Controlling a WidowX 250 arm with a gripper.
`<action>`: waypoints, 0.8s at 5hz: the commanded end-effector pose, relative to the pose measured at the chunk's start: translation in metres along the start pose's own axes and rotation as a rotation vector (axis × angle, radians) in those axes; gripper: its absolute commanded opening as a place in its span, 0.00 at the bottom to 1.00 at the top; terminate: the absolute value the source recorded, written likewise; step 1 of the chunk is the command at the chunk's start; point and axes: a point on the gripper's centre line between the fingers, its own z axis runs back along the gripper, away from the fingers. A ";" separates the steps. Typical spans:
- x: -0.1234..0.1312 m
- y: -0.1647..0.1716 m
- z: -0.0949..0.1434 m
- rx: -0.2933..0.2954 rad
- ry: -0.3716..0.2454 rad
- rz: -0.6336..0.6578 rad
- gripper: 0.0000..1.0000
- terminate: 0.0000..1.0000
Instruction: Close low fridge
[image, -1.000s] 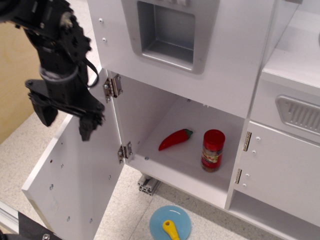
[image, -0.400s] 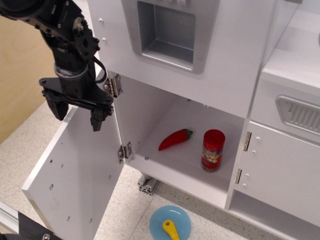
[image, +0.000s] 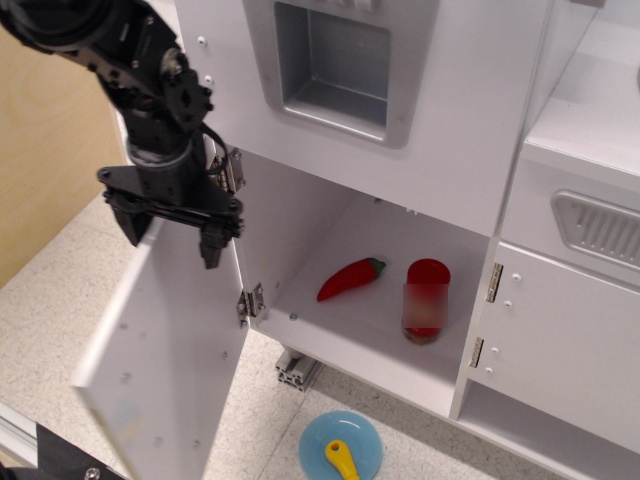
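Note:
The low fridge compartment (image: 390, 330) stands open under the upper white panel. Its large white door (image: 165, 350) hangs from two metal hinges at the left and is swung partly inward, its inner face toward me and blurred by motion. My black gripper (image: 170, 235) is open, one finger on each side of the door's top edge near the upper hinge (image: 225, 170). Inside lie a red chili pepper (image: 350, 278) and a red spice jar (image: 427, 300), the jar blurred. The door handle is hidden on the far face.
A blue plate (image: 341, 445) with a yellow object lies on the speckled floor in front of the fridge. A smaller white cabinet door (image: 555, 340) is at the right. A wooden panel (image: 45, 150) stands at the left.
My gripper has moved right and down toward the hinge side. The door has swung from wide open to a narrower angle.

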 end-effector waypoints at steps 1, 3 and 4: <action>0.006 -0.035 0.021 -0.047 -0.006 0.002 1.00 0.00; 0.007 -0.041 0.047 -0.082 -0.064 0.003 1.00 0.00; -0.002 -0.037 0.061 -0.096 -0.073 -0.014 1.00 0.00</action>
